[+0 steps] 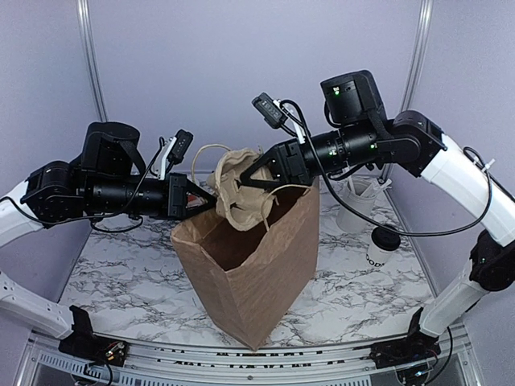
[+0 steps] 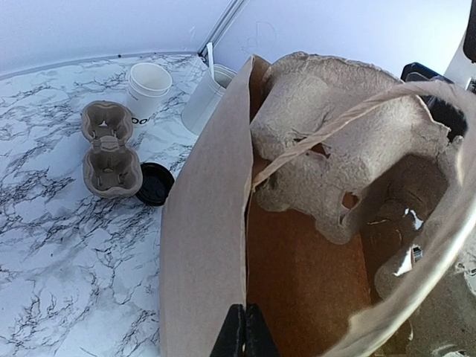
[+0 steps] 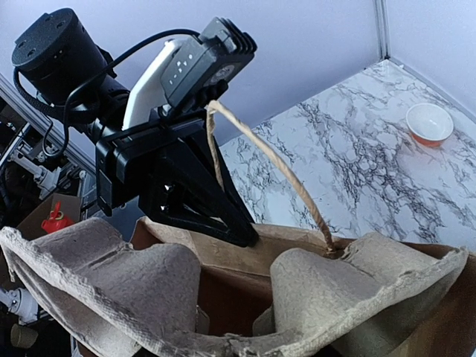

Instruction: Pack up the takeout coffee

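Packing barely begun. The paper bag [image 1: 257,281] stands open at mid-table. The left gripper [image 1: 208,203] is pinched flat on its left rim. The right gripper [image 1: 251,178] is clamped on a pulp carrier [image 1: 237,189], which sits high in the bag's mouth and only partly inside.

The takeout coffee [image 1: 378,253] is not packed. It stands on the marble to the right of the bag, near the utensil cup [image 1: 358,205] and well apart from both grippers. Left to do, by my reckoning: seat the carrier, fetch the cup, lower it in.

Hard to read:
- The lid. From above the cup's top looks dark, but the left wrist view shows a pale top and a black lid [image 2: 155,184] lying beside a second carrier [image 2: 110,149].
- The bag's floor, which the carrier hides.
- The right fingers, which are out of their own wrist view.
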